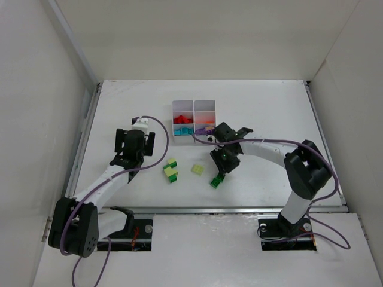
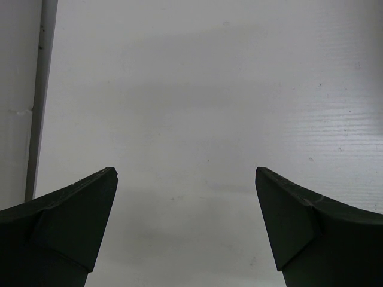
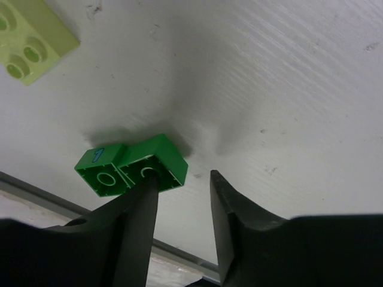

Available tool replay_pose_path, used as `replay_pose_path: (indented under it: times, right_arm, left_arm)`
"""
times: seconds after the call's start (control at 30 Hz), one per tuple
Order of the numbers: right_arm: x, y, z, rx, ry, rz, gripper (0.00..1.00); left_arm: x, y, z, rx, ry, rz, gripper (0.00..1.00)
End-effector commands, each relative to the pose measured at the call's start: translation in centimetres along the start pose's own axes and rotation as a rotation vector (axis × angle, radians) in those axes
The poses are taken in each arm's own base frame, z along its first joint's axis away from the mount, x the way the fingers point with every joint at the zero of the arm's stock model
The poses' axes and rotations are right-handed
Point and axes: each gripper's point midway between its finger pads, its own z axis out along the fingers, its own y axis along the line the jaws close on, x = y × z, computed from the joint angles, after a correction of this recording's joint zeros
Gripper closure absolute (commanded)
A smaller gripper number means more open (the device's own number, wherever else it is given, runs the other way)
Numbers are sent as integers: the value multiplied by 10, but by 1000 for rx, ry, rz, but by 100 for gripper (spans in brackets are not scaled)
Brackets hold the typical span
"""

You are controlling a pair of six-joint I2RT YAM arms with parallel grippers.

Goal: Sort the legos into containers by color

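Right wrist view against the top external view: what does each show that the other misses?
Only the right wrist view shows the green brick's hollow underside and blue mark, with one finger of the right gripper overlapping its edge. Only the top external view shows the organiser box holding red, teal and orange bricks, plus a green and yellow-green cluster. Both show that gripper, the green brick and a pale yellow-green brick.
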Motion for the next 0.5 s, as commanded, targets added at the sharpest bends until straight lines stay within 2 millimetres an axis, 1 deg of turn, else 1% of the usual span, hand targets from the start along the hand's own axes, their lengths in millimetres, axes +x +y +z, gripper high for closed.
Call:
replay_pose_path:
  times: [0.0,0.07,0.1,0.2,0.23,0.3,0.33,0.43,0.47]
  right_arm:
    - [-12,3,7,-10,-39,-28,58]
    - [-14,5,10,-22,-49,-40,63]
    - [-12,4,12,-21,-40,-48,69]
    - [-14,8,12,-44,-46,-50,76]
    - [-13,7,15,-42,-37,-58,83]
    - [-12,9,15,-51,-36,-58,91]
    - [-12,9,15,-51,-36,-58,100]
    - [-13,7,15,-42,-37,-58,100]
    - [-14,8,11,-44,-49,-59,100]
  left_arm:
    - [-3,4,-3,-8,-22,-21,0]
    - [-3,4,-3,-8,-22,-21,0]
    - [-3,4,-3,-8,-22,-21,0]
    - [-5,4,-4,-9,-30,-25,0]
    - [-5,4,-4,-9,-30,-25,0]
    - [-5,4,-4,-9,-30,-25,0]
    - [-5,4,-4,-9,-30,-25,0]
    - [-5,4,-4,-9,-30,-25,0]
    - [-1,4,-4,-8,-22,-21,0]
